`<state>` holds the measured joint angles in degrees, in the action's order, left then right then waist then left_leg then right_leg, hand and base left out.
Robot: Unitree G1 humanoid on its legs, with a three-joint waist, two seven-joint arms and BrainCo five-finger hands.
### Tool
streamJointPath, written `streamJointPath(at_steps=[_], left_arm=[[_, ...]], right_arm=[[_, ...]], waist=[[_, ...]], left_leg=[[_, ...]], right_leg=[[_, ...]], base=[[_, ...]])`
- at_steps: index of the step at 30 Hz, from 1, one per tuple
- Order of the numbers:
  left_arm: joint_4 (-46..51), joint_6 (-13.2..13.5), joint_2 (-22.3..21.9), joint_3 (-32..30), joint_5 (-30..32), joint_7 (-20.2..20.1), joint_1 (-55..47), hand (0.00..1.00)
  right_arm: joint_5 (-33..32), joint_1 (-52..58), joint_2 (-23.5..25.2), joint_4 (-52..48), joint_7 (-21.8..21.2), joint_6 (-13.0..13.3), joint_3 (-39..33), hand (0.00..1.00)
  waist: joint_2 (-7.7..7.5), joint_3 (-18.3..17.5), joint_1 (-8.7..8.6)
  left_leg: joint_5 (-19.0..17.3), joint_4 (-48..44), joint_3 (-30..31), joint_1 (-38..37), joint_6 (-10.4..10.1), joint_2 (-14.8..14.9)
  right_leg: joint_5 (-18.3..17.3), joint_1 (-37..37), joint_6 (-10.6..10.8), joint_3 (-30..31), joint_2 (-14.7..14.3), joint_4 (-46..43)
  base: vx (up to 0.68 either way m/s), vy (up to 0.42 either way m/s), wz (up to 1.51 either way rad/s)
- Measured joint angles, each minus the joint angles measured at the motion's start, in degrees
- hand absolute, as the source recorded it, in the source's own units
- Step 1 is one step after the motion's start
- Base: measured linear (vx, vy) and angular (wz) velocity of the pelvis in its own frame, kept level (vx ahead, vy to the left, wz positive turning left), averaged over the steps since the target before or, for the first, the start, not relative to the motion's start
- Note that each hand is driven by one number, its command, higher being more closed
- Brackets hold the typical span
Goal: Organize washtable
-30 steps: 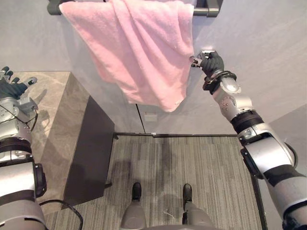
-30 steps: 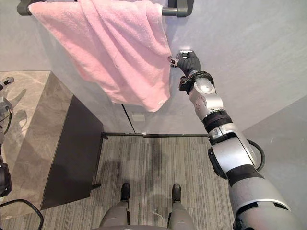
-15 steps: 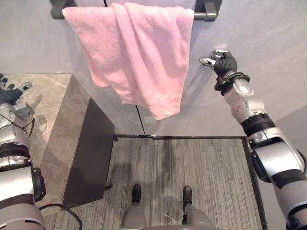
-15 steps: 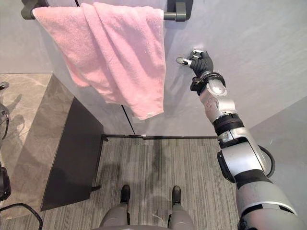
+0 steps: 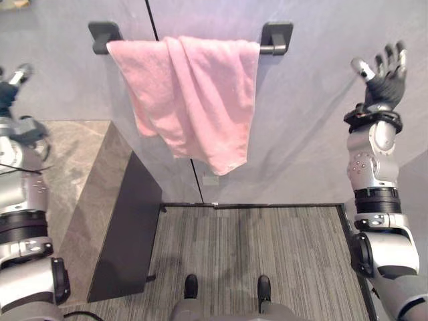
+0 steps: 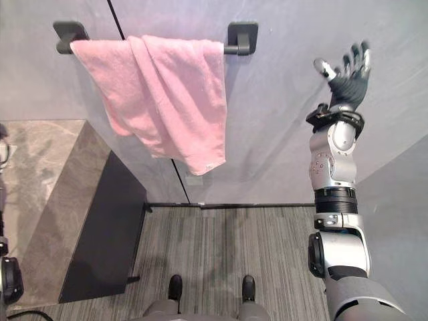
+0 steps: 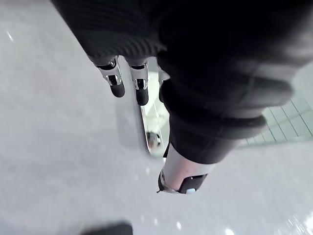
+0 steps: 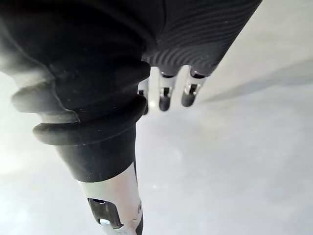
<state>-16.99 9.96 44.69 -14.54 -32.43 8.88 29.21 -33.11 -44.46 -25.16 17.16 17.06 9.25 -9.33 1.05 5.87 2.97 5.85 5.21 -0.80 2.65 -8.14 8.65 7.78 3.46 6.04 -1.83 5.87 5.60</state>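
Pink towel (image 5: 190, 93) draped over wall rail (image 5: 276, 37), hanging unevenly. Right hand (image 5: 384, 75) raised well apart from it, fingers splayed, empty. Left hand (image 7: 210, 58) likewise: fingers straight, nothing held.

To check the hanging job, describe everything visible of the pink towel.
The pink towel looks like soft terry cloth. It is draped over a dark wall-mounted bar, covering most of it, and hangs in loose folds before the grey wall. Its lower edge slants down to a corner where a small pale tag shows. Only the bar visibly touches it.
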Motion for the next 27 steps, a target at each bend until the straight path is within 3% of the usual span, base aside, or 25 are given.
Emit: streamJointPath(at_steps=[4,9,14,22,25,27], left_arm=[[10.2,0.0,-2.3,7.6,-0.3,-2.7,-6.5,0.00],[16.9,-0.2,-2.8,15.1,-2.8,-8.9,-13.9,0.00],[16.9,-0.8,-2.7,18.8,-5.6,-11.8,-14.8,0.00],[13.8,-0.8,-1.9,24.2,-10.0,-15.0,-14.2,0.00],[9.2,-0.8,-0.7,26.8,-11.3,-15.2,-10.2,0.00],[4.4,-0.7,0.1,28.6,-13.4,-16.4,-4.1,0.00]], right_arm=[[-0.1,1.9,0.0,-8.0,-1.3,1.8,6.8,0.00],[-3.7,4.4,-0.2,-9.5,-9.4,0.3,21.4,0.00],[-8.1,4.3,-0.7,-9.3,-15.1,-0.8,31.7,0.00],[-10.1,-3.5,-1.0,-3.8,-19.0,-1.9,44.1,0.00],[-10.6,-6.7,-1.0,-1.0,-20.5,-2.0,47.5,0.00],[-12.0,-8.3,-0.5,1.5,-21.0,-2.0,48.2,0.00]], waist=[[-0.18,-2.1,-0.67],[-0.04,-3.0,-0.51],[-0.42,-3.6,0.59],[-0.71,-3.8,1.12],[-1.18,-3.6,1.23],[-2.27,-2.2,1.37]], left_leg=[[-0.2,0.0,0.5,-0.4,-0.3,0.0],[-0.4,0.1,0.3,-1.1,-0.1,0.0],[-0.4,0.1,-1.0,-1.0,-0.1,0.2],[-0.1,0.1,-2.0,1.8,-0.5,0.3],[0.4,0.1,-2.4,3.5,-0.3,0.4],[0.6,0.1,-2.4,4.7,-0.4,0.4]], right_leg=[[-0.3,-0.8,0.0,-0.5,0.1,0.0],[-0.4,-1.2,0.0,-0.3,0.1,0.0],[-0.3,-0.5,-0.3,0.6,0.0,0.2],[1.1,2.9,-0.3,1.6,-0.2,0.1],[1.7,4.9,-0.2,1.9,-0.3,0.0],[2.0,6.0,-0.4,2.0,-0.4,0.1]], base=[[-0.06,-0.009,0.07],[-0.06,-0.008,-0.02],[-0.05,-0.005,-0.08],[0.00,-0.003,-0.08],[0.00,0.000,-0.07],[0.00,0.000,0.00]])
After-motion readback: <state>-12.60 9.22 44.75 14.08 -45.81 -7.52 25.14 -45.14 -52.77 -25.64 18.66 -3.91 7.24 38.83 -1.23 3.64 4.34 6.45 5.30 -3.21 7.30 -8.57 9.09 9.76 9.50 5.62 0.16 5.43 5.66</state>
